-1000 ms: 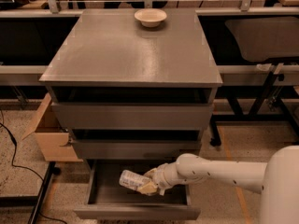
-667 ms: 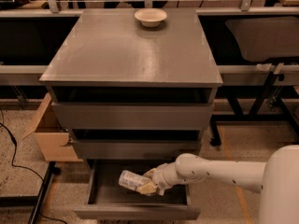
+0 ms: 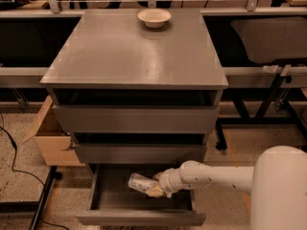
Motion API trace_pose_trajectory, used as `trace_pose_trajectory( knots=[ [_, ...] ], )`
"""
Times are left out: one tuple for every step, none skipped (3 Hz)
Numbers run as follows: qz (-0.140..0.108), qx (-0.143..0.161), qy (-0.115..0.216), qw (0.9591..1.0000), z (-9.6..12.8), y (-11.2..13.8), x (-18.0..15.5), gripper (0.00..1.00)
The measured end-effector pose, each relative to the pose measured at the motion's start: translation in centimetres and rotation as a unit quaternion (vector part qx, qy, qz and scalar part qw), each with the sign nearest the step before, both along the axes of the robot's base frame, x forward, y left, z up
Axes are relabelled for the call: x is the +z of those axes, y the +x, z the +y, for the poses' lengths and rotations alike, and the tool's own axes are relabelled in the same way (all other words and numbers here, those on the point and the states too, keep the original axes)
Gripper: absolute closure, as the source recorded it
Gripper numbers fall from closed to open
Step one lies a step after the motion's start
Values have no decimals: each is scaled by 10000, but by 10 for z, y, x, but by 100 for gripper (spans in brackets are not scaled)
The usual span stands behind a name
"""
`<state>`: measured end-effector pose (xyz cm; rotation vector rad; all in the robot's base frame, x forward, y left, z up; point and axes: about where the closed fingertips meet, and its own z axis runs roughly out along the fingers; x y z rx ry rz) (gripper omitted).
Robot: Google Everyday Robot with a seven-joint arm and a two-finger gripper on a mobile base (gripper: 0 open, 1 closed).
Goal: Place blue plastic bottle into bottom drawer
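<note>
Hidden/unclear: the gripper (image 3: 156,191) is seen only as a tan tip at the end of the white arm (image 3: 216,176). Its jaws are pinched on one end of the blue plastic bottle (image 3: 140,182), and that end is covered by them. Cap not made out, label print unreadable. Whether the bottle's free end touches the drawer floor can't be told. The rear of the bottom drawer (image 3: 139,218) is shaded under the middle drawer (image 3: 139,153). The robot body (image 3: 280,190) is cut off at the right and bottom edges.

Layout, rel. to the jaws: the bottle is held tilted, body sticking out to the left of the jaws and slightly up, inside the pulled-out bottom drawer. The drawer front is just below the jaws, the floor beneath them. The middle drawer is directly above, with the top drawer (image 3: 136,120) higher still, both slightly ajar. The bowl (image 3: 154,17) sits far above on the cabinet top (image 3: 134,56), near its back edge. A cardboard box (image 3: 53,140) is well to the left of the jaws, beside the cabinet.

Vs. earlier frames: a small change is noted. Bottle, gripper and arm are found slightly lower in the drawer, w/ the same tilt, and the drawer is open the same amt.
</note>
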<state>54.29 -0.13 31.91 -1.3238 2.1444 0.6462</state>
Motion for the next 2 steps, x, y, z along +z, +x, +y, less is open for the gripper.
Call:
trace_pose_trajectory(
  knots=[
    [-57, -209, -28, 9998, -12, 24, -36, 97],
    [-43, -173, -27, 9998, -10, 20, -34, 74]
  ],
)
